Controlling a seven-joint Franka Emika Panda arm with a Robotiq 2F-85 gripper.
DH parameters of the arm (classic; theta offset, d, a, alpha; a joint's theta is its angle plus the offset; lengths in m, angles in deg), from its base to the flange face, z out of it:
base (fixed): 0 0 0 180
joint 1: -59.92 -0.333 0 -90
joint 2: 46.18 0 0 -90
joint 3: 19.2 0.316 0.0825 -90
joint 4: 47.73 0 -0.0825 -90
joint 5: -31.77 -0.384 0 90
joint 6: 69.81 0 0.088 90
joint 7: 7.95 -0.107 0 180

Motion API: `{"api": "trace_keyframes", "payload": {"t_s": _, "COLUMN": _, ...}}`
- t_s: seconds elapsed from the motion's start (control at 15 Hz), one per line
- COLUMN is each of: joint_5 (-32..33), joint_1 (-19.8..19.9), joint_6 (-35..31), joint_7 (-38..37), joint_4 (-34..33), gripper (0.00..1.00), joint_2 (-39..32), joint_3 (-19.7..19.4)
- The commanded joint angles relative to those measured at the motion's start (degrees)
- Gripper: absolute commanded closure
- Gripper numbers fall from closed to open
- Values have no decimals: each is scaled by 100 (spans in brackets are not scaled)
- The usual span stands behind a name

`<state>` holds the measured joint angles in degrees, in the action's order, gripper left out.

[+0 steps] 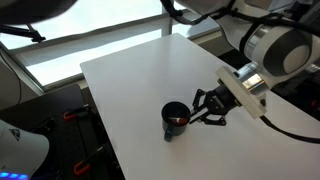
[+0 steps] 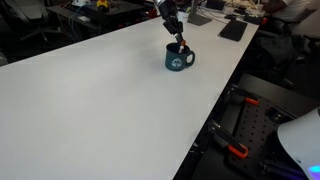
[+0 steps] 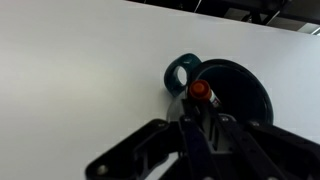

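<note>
Your gripper has its fingers pinched narrow on a red-tipped marker. The marker's red end sits at the rim of the dark blue mug, right by the handle. The mug stands upright on the white table, its handle out to one side.

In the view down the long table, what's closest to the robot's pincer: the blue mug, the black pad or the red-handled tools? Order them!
From the pincer, shut on a red-tipped stick:
1. Blue mug, right below it, on the table.
2. Black pad, near the table's far edge.
3. Red-handled tools, off the table, down beside it.
</note>
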<state>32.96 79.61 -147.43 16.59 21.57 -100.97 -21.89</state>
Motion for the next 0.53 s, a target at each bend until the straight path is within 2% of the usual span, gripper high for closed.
{"api": "trace_keyframes", "payload": {"t_s": 0.0, "joint_5": -27, "joint_1": 13, "joint_6": 39, "joint_7": 11, "joint_4": -66, "gripper": 53, "joint_2": 5, "joint_3": -1}}
{"api": "trace_keyframes", "payload": {"t_s": 0.47, "joint_5": -25, "joint_1": -50, "joint_6": 46, "joint_7": -38, "joint_4": -2, "gripper": 1, "joint_2": 54, "joint_3": 19}}
